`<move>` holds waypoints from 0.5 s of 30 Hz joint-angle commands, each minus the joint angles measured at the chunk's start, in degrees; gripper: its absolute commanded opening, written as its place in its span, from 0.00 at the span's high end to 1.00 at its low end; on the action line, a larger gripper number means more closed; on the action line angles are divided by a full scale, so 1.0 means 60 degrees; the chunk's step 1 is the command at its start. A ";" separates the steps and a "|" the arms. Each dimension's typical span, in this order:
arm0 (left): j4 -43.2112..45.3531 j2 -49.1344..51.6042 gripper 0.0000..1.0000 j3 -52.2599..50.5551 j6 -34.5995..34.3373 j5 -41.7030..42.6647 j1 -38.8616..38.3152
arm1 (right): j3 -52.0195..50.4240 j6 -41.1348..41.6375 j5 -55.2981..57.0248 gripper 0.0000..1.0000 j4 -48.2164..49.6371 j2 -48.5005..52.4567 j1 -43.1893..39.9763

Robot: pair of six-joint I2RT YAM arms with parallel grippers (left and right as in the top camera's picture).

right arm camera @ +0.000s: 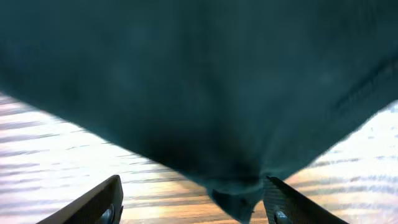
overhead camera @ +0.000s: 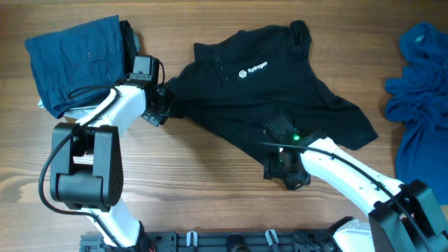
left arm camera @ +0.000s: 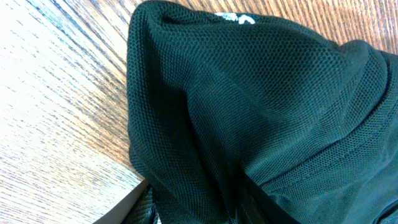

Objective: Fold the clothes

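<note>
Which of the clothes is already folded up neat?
The dark blue one at the top left, lying as a tidy rectangle. The black polo shirt is spread out, and the blue clothes at the right edge are crumpled.

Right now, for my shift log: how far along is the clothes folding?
Done: one dark blue garment lies folded at far left. In hand: the black polo shirt, spread and rumpled, with the left gripper at its left edge and the right gripper open at its hem. Left: folding the polo, then the crumpled blue clothes at the right edge.
</note>
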 commanded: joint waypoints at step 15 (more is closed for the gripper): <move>-0.0146 0.0353 0.51 -0.0102 0.0197 0.0011 -0.0011 | -0.0244 -0.5468 -0.1188 0.21 0.1938 -0.0087 0.0022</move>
